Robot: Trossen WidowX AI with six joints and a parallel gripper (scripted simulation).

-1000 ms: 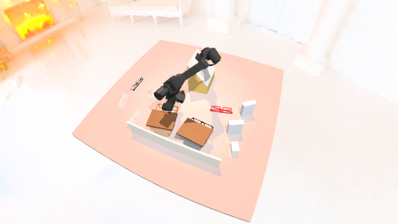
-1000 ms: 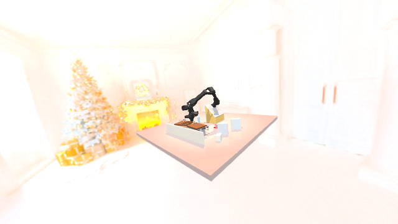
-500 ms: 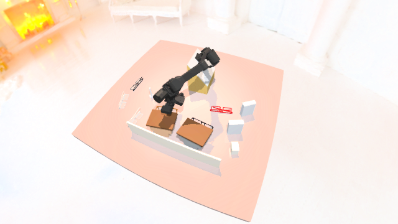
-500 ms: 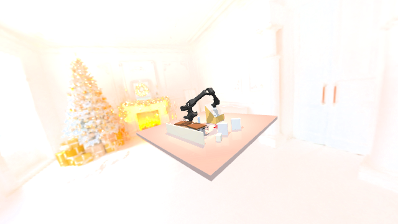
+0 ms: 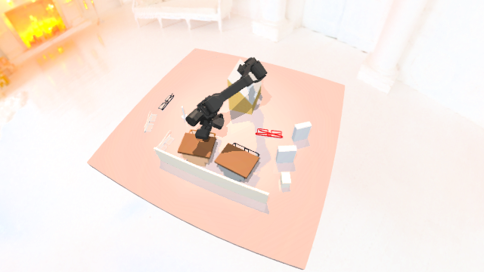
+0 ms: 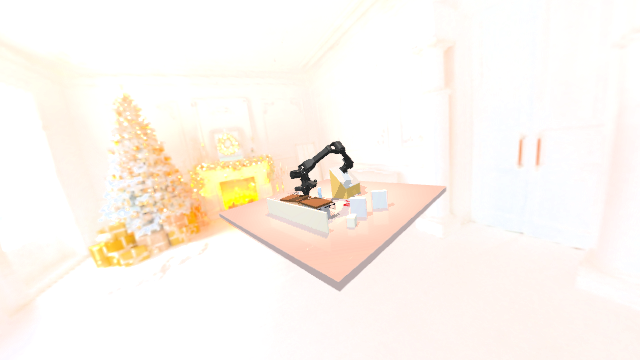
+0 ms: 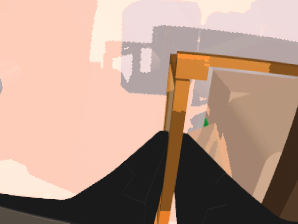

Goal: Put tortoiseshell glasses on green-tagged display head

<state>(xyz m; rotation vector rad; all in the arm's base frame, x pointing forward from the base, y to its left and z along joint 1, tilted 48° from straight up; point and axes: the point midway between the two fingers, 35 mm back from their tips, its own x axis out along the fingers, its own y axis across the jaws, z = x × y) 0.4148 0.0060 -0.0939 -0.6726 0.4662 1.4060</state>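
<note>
The nearly closed pincer (image 5: pixel 203 139) (image 6: pixel 306 193) (image 7: pixel 172 140) grips the brown glasses (image 5: pixel 214 134) (image 7: pixel 178 100) at the head (image 5: pixel 198 160) (image 7: pixel 242 120) — straightening and letting go seem left.

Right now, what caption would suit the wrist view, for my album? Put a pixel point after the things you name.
Black gripper fingers pinch the tortoiseshell glasses (image 7: pixel 176 120) by the frame, a green mark (image 7: pixel 206 122) just beyond.

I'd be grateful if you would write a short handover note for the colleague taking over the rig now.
End effector: closed on the tortoiseshell glasses, at the green-tagged head.
Other head: beside it, wearing dark glasses.
Done: glasses grasped and brought to the head.
Left: confirm bridge on nose and temples behind ears, straighten, let go; seating can't be confirmed.
</note>
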